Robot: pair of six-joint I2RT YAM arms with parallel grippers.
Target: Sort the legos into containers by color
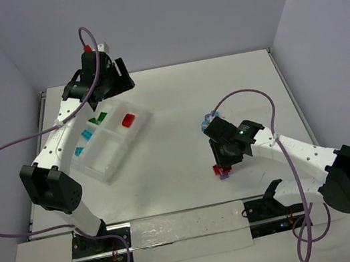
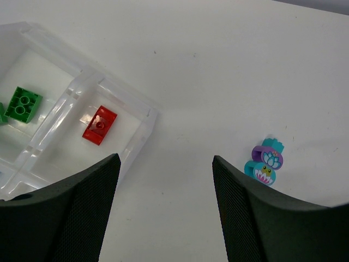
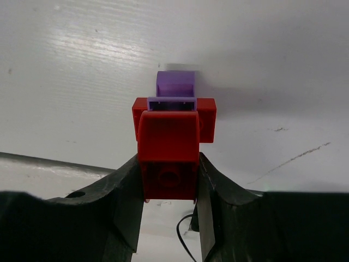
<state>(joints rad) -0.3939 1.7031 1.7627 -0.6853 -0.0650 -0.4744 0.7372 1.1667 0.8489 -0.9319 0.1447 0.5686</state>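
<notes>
**A:** Where are the two arms?

**B:** Seen from above, the left arm reaches to the far left of the white desk (image 1: 176, 97). Its left claw (image 2: 166, 164) hangs over the far end of a clear plastic tray (image 1: 107, 158), with its jaws apart and nothing between them. The right arm bends in towards the middle right of the desk.

**A:** Is the right claw holding anything?

**B:** Yes. The right claw (image 3: 169, 166) is clamped on a red and purple cluster (image 3: 172, 144). The black fingers (image 3: 128, 191) press against both sides of the red part, and the purple part sticks out beyond them. The cluster sits low over the desk. I cannot tell whether it touches the surface.

**A:** What is in the tray?

**B:** A red brick (image 2: 100, 125) lies alone in one compartment near the tray's far right corner. Two green bricks lie in the compartment next to it, on the other side of a divider. Two teal bricks (image 1: 85, 134) lie further along the tray's left side.

**A:** Are any pieces loose on the desk?

**B:** One. A teal and purple cluster (image 2: 266, 162) with a flower print lies on the desk well apart from the tray, close beside the right arm's wrist.
</notes>
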